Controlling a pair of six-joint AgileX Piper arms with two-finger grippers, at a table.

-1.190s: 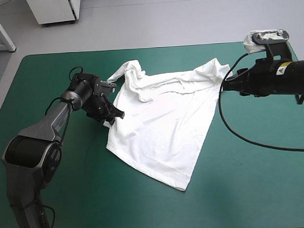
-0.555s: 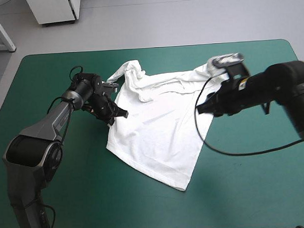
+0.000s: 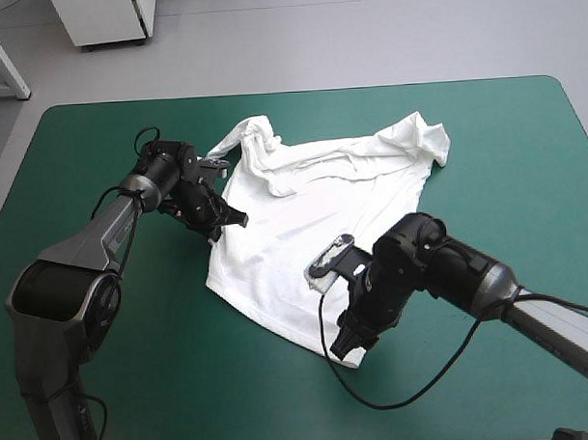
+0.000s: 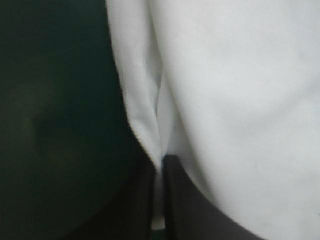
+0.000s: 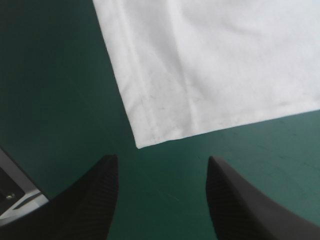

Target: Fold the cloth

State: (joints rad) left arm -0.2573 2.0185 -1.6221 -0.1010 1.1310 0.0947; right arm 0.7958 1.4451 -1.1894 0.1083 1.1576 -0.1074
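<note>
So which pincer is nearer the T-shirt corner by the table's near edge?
Right. The right pincer stands open just short of that corner; the left pincer grips the T-shirt at its opposite edge.

Counter [image 3: 522,106] ahead of me, teal-green cover [image 3: 184,378] lying flat over the whole top, far corners rounded. Same teal-green fills part of both my wrist views.

White T-shirt [image 3: 309,229] on teal-green cover [image 3: 510,174]
</note>
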